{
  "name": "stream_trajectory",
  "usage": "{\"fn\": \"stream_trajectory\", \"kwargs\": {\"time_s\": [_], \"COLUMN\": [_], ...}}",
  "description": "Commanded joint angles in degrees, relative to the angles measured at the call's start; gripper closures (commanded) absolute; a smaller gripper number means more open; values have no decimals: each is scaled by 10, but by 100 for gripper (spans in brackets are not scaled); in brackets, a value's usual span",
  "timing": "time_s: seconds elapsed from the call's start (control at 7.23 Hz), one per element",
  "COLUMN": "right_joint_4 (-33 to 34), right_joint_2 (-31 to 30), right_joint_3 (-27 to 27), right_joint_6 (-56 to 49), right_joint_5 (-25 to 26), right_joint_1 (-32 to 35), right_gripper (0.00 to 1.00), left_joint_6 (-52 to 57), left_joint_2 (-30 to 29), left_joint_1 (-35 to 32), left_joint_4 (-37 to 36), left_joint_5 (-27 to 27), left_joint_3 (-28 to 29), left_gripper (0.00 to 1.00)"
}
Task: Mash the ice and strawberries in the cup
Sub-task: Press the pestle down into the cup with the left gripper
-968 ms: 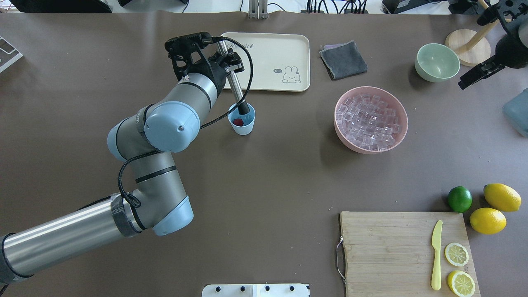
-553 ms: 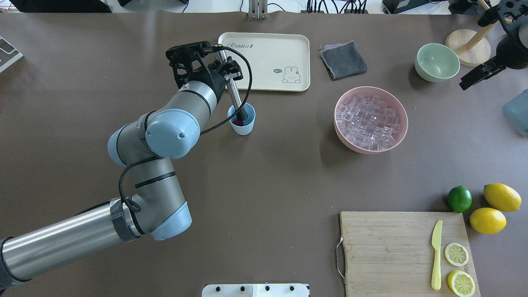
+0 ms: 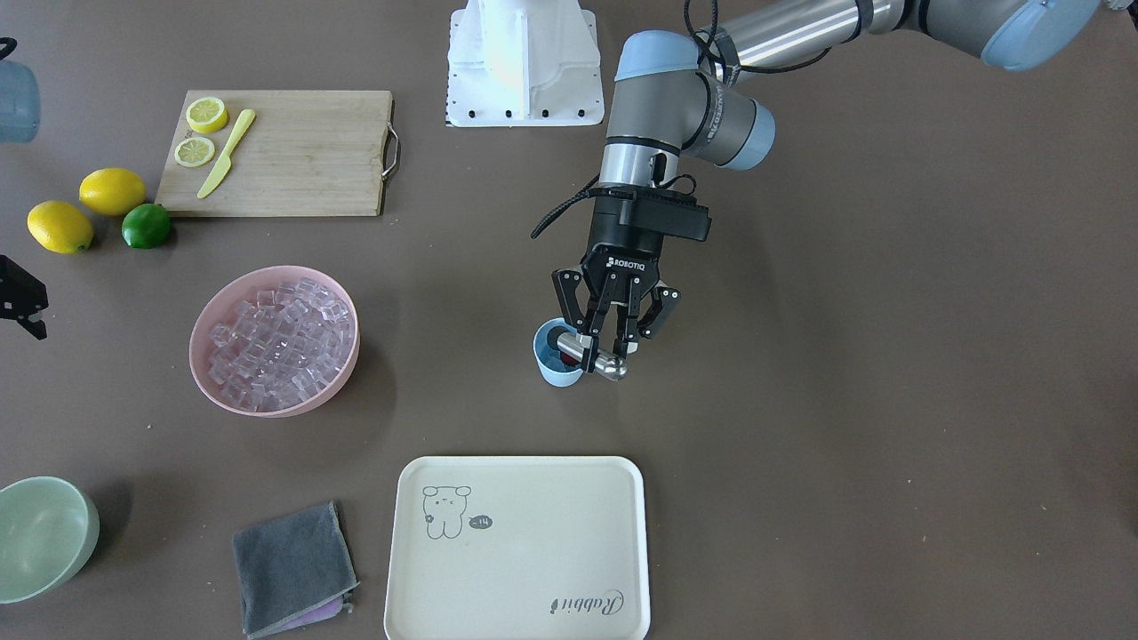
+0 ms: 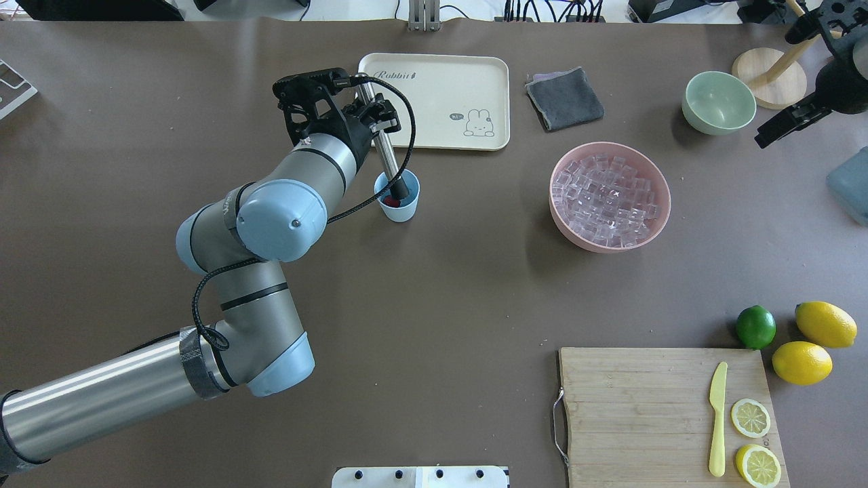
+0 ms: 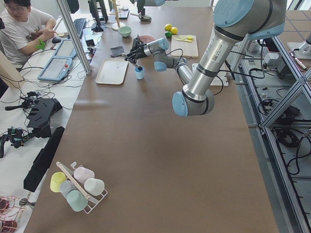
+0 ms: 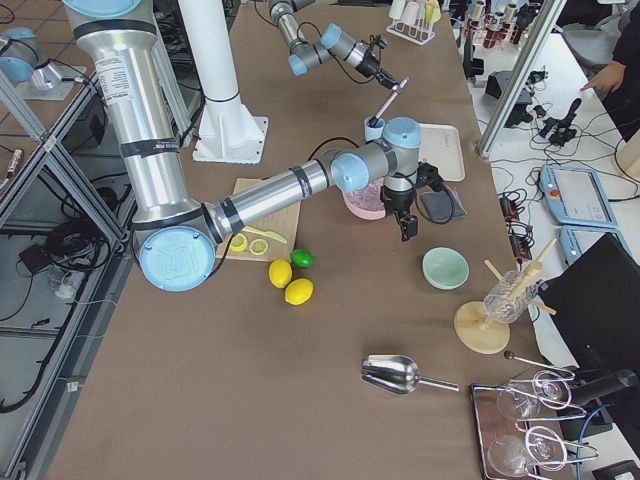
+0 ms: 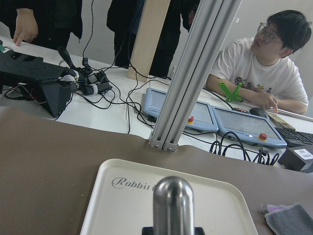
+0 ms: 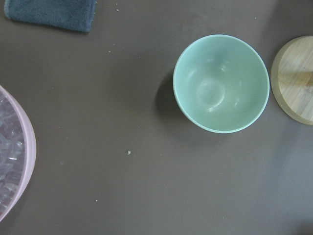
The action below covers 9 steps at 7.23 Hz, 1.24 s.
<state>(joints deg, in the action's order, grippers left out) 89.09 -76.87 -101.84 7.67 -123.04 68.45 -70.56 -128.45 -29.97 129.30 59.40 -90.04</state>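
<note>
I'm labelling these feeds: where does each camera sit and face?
Front-facing: across the table, facing the robot's base; left hand holds the muddler in the cup.
Overhead: behind the robot, looking forward and down; left arm enters left.
Exterior left: table's end, left arm nearest.
Exterior right: opposite end, right arm nearest.
Left wrist: looks past the muddler's end to the tray.
Right wrist: straight down on the green bowl.
Shared: overhead and front-facing both show the pink bowl.

Robotics lab: aluminium frame post (image 7: 193,68), teach pendants (image 7: 249,126), tangled cables (image 7: 115,93), a person (image 7: 264,68) nearby.
</note>
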Motion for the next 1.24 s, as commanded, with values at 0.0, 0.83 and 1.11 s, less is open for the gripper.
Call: {"fn": "stream_trajectory", "kwargs": {"time_s": [0.0, 0.83, 1.11], "right_joint_4": [-1, -1, 0], "right_joint_2": [1, -2, -3], "right_joint_3": [-1, -6, -6], "right_joint_6": [0, 1, 1], "right_joint_5": [0, -1, 0], "right_joint_1": [0, -2, -2], "right_gripper": [3, 3, 3], "left_joint_6": [32, 10, 20], "left_joint_2": [-2, 0, -3], "left_joint_1": [-16, 3, -5], "left_joint_4": [-3, 17, 11], "left_joint_5": [1, -2, 4], "left_joint_3": [-22, 34, -10], "left_gripper": [100, 100, 100]}}
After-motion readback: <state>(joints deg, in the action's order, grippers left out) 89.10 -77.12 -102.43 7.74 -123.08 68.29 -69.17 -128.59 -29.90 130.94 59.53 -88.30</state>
